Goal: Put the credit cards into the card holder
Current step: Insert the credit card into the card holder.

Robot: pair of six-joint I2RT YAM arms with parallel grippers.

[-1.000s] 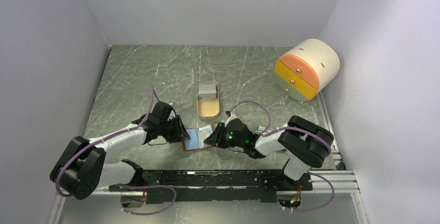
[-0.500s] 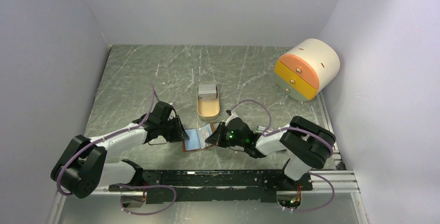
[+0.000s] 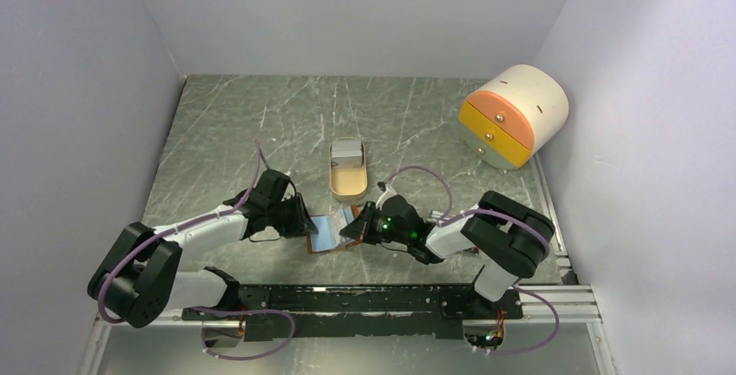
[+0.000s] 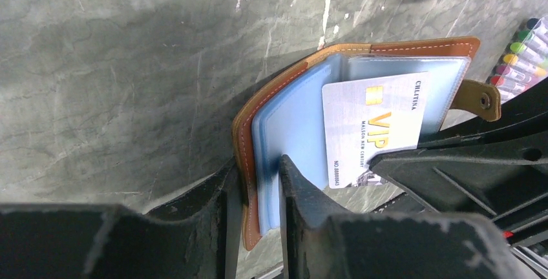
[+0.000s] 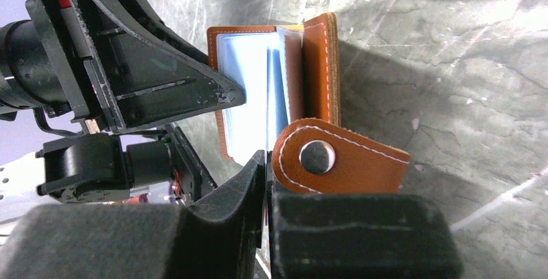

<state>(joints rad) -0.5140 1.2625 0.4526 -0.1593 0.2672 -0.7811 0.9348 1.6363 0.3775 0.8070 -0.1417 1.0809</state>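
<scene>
The card holder [image 4: 291, 111] is open at the near middle of the worktop [image 4: 97, 66], between both arms. The left claw [image 4: 257, 175] is clamped on its brown cover edge. The right claw [image 5: 266, 163] is pinched on the grey credit card [image 4: 371, 127], which sits partly inside the card holder.

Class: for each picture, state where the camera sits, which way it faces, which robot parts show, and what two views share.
Top external: above, behind the bases, facing down at the table; both arms, left gripper, right gripper.
Left wrist: on the left arm, facing the open card holder and credit card past its gripper.
Right wrist: on the right arm, facing the holder's snap strap past its gripper; left gripper beyond.
Shared: both wrist views show the card holder.
</scene>
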